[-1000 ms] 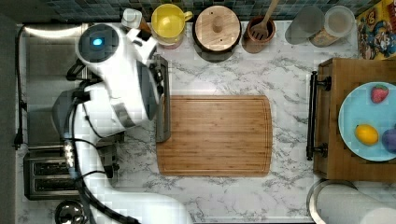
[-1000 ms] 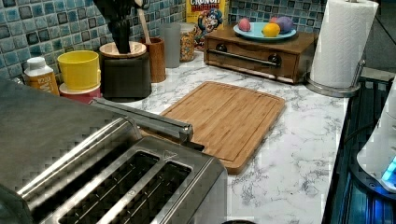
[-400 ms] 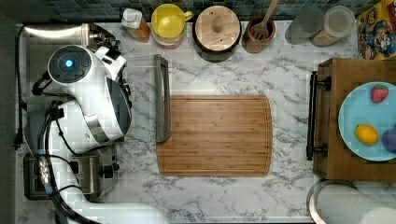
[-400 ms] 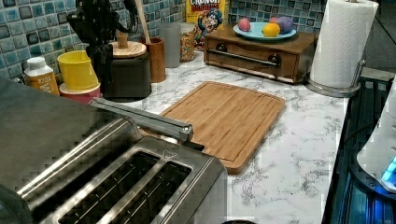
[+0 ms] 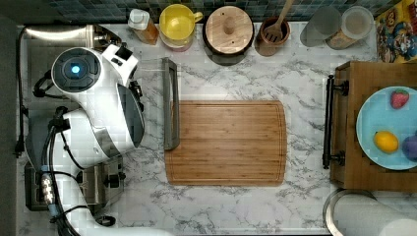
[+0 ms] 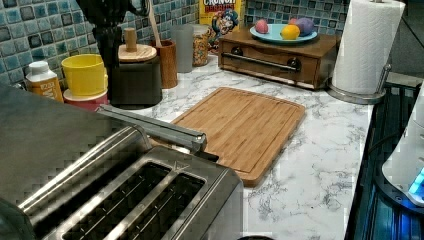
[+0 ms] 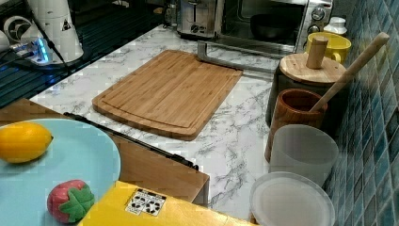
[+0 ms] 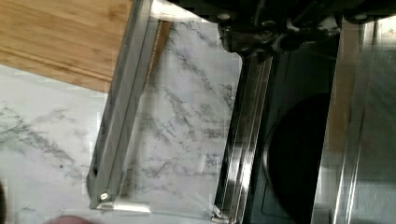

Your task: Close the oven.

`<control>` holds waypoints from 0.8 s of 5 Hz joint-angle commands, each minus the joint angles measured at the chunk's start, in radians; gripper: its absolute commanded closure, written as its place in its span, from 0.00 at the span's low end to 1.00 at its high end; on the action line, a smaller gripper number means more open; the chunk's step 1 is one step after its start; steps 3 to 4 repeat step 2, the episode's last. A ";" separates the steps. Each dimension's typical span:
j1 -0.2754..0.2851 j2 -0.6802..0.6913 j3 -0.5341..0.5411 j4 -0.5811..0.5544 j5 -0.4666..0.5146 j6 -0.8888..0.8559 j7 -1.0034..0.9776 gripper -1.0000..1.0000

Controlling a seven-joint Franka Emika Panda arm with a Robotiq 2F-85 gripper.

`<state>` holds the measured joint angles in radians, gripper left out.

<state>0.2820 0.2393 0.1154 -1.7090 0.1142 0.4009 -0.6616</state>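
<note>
The oven (image 7: 275,21) is a steel box with knobs at the top view's left, and my arm covers most of it there. Its glass door (image 5: 150,105) lies folded down flat over the counter. The door's long bar handle (image 5: 170,103) rests along the edge of the cutting board (image 5: 226,142). The left view has the handle (image 6: 155,127) just behind the toaster (image 6: 150,200). My gripper (image 6: 107,35) hangs dark above the door, well clear of the handle. The wrist view looks down on the glass (image 8: 182,140), the handle (image 8: 121,107) and a dark pan (image 8: 299,163) inside the oven.
A two-slot toaster (image 5: 98,184) stands beside the oven. A bottle (image 5: 142,24), yellow cup (image 5: 179,22), lidded canister (image 5: 228,29) and utensil holder (image 5: 273,32) line the back wall. A wooden box (image 5: 354,128) with a fruit plate (image 5: 388,128) sits at the top view's right, a paper towel roll (image 5: 369,216) near it.
My arm has swung away from the door handle toward the top view's left, back over the oven. In the left view the gripper shifted left and sits slightly lower in the picture. The door stays down.
</note>
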 commanded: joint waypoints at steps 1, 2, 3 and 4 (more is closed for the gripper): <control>-0.019 -0.055 -0.025 0.015 0.007 0.008 -0.025 1.00; -0.010 -0.055 -0.035 0.015 0.009 0.008 -0.026 1.00; -0.010 -0.055 -0.035 0.015 0.009 0.008 -0.026 1.00; -0.010 -0.055 -0.035 0.015 0.009 0.008 -0.026 1.00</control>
